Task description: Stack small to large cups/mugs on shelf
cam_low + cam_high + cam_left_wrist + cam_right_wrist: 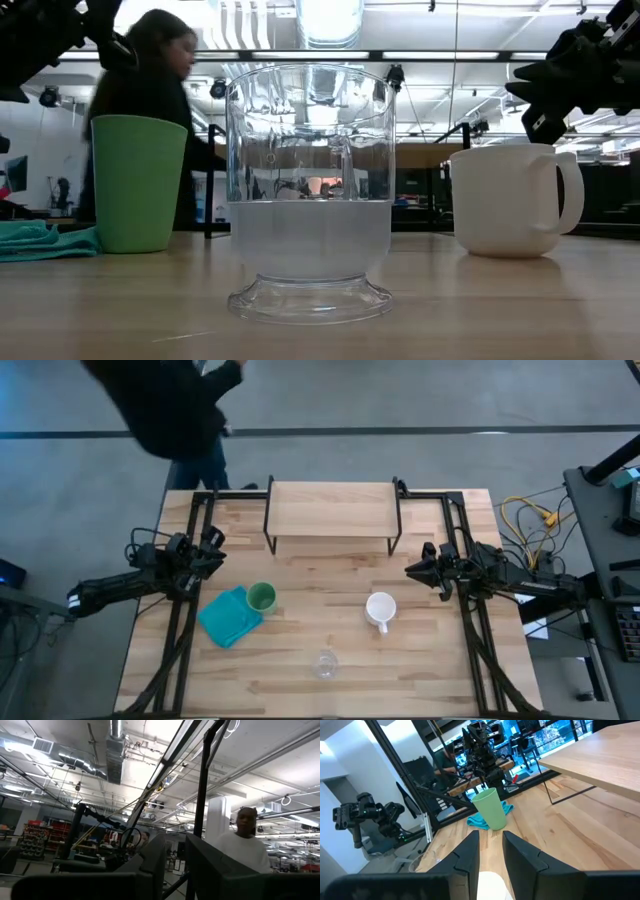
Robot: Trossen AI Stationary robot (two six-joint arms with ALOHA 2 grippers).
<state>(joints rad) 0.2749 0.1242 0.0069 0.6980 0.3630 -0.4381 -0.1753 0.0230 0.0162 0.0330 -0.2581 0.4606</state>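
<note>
Robotics lab: exposed ceiling ducts, camera rigs, cables.

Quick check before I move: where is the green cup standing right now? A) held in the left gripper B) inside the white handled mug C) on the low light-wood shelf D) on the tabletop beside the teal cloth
D: the green cup stands on the wooden tabletop at the edge of the teal cloth; the shelf carries nothing.

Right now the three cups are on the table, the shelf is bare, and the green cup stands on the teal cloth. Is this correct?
Not quite. The high view shows the green cup on the table beside the teal cloth, at its edge, not on it. The rest is right: the white mug and glass cup are on the table, and the shelf is bare.
</note>
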